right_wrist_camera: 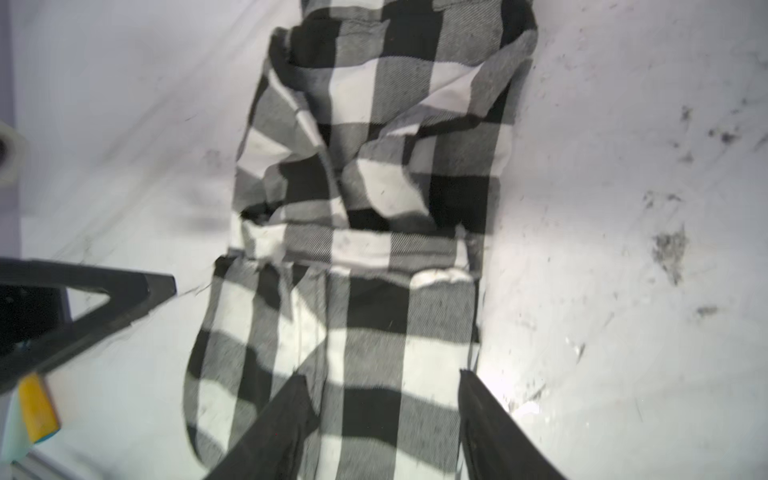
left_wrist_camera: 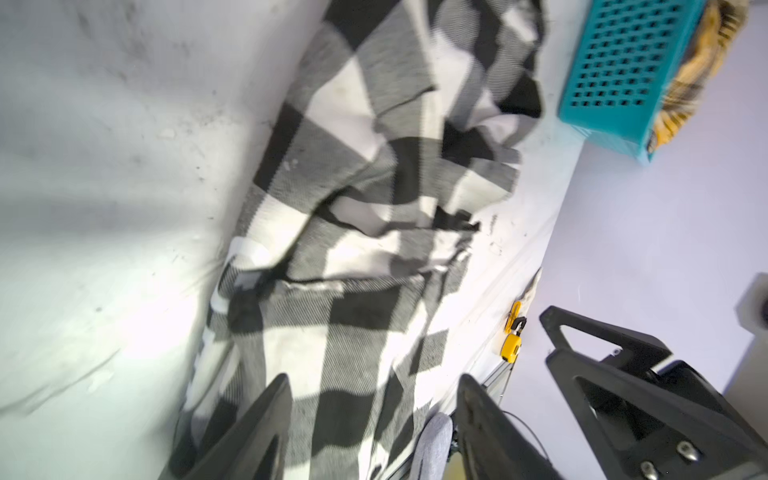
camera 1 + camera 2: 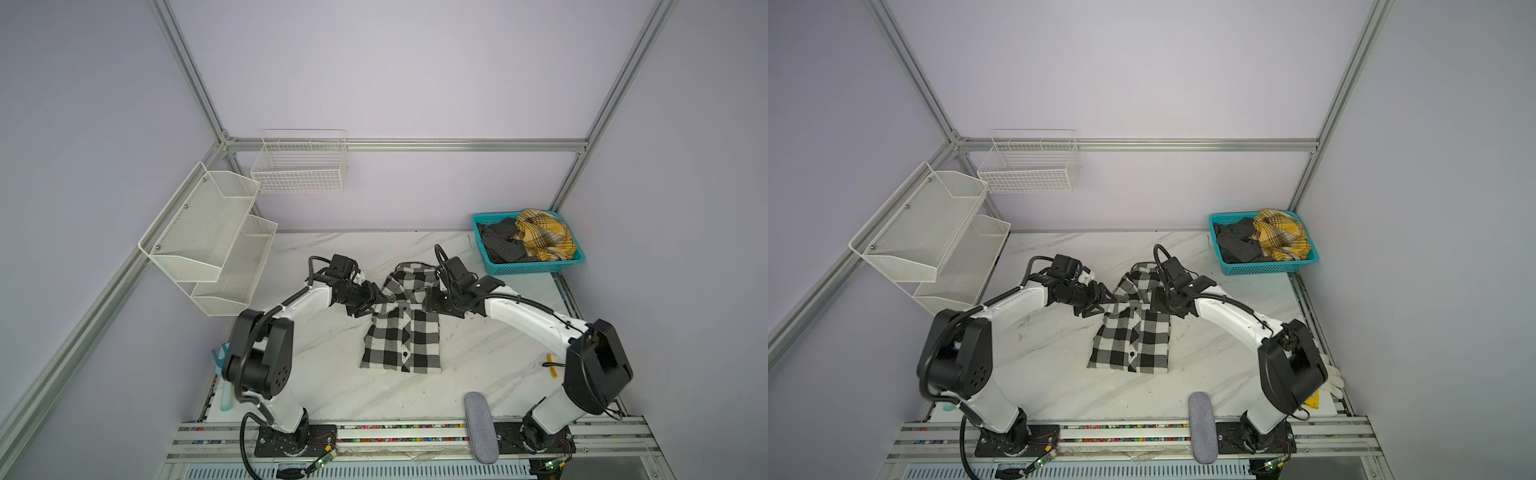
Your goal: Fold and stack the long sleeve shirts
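Right wrist view: narrow-folded checked shirt (image 1: 374, 166); left gripper (image 2: 374, 376), right gripper (image 1: 380, 376) both gaping.

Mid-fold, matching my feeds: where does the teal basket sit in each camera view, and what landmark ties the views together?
Top view: teal basket at the table's far right corner.
Top view: basket in the same far right corner.
Left wrist: basket beyond the shirt, perforated side wall showing.
Right wrist: not in it.
Shared landmark: the checked shirt, lying mid-table, seen in all four views.
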You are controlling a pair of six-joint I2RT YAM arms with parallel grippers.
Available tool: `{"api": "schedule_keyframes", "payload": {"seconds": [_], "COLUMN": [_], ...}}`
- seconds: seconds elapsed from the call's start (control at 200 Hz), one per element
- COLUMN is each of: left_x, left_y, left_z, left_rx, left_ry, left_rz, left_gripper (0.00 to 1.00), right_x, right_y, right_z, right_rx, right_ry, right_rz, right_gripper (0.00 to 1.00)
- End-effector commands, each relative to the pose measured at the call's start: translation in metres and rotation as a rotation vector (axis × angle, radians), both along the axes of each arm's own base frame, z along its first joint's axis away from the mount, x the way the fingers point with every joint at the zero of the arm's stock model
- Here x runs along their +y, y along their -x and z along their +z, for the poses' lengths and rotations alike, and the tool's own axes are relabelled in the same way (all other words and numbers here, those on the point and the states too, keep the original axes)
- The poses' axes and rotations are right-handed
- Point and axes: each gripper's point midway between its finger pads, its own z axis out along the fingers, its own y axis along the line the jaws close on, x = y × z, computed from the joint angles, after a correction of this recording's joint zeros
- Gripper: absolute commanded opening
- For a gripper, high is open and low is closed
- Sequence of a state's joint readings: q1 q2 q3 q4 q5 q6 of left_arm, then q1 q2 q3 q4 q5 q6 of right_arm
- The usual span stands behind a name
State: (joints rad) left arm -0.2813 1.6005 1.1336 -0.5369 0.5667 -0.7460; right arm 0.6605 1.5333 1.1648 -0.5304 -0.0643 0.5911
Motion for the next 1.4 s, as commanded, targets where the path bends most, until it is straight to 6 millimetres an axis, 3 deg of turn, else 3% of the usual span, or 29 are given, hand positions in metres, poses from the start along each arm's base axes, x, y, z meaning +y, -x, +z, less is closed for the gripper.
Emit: {"api": "schedule_keyframes", "payload": {"seconds": [0.0, 0.03, 0.165, 0.25, 0.37, 0.475, 0.61, 0.735, 0.95, 1.085, 1.2, 1.28, 1.395], "left_x": [0.03, 0.036, 0.05, 0.045, 0.03, 0.017, 0.003, 0.008, 0.006, 0.004, 0.0, 0.0, 0.014], "left_y": [0.04, 0.053, 0.107, 0.126, 0.118, 0.102, 0.089, 0.094, 0.106, 0.103, 0.091, 0.085, 0.087], "left_z": [0.009, 0.013, -0.016, -0.03, -0.03, -0.03, -0.04, -0.082, -0.114, -0.114, -0.099, -0.081, -0.057], "left_rx": [-0.018, -0.025, 0.069, 0.139, 0.141, 0.13, 0.144, 0.258, 0.342, 0.322, 0.284, 0.24, 0.181], "left_ry": [-0.119, -0.134, -0.119, -0.063, -0.007, 0.013, 0.01, -0.035, -0.053, -0.058, -0.046, -0.053, -0.13], "left_rz": [-0.002, 0.001, 0.002, 0.004, 0.003, -0.002, -0.026, 0.01, 0.028, 0.038, 0.037, 0.032, 0.023], "left_gripper": [0.69, 0.7, 0.74, 0.54, 0.37, 0.33, 0.29, 0.21, 0.17, 0.17, 0.2, 0.36, 0.59], "right_x": [-0.027, -0.025, -0.019, -0.008, 0.016, 0.029, 0.023, 0.015, 0.009, 0.002, 0.001, 0.006, -0.003], "right_y": [0.051, 0.062, 0.1, 0.11, 0.109, 0.112, 0.113, 0.109, 0.087, 0.066, 0.05, 0.046, 0.05], "right_z": [-0.024, -0.026, -0.042, -0.05, -0.051, -0.06, -0.075, -0.091, -0.115, -0.12, -0.107, -0.089, -0.063], "right_rx": [0.111, 0.121, 0.165, 0.18, 0.19, 0.216, 0.242, 0.252, 0.262, 0.254, 0.23, 0.19, 0.153], "right_ry": [0.074, 0.058, 0.062, 0.048, -0.001, 0.005, 0.051, 0.098, 0.18, 0.201, 0.199, 0.191, 0.183], "right_rz": [-0.057, -0.055, -0.038, -0.012, 0.023, 0.038, 0.011, -0.01, -0.027, -0.046, -0.07, -0.023, -0.031], "right_gripper": [0.65, 0.66, 0.67, 0.52, 0.36, 0.32, 0.3, 0.3, 0.29, 0.29, 0.29, 0.3, 0.39]}}
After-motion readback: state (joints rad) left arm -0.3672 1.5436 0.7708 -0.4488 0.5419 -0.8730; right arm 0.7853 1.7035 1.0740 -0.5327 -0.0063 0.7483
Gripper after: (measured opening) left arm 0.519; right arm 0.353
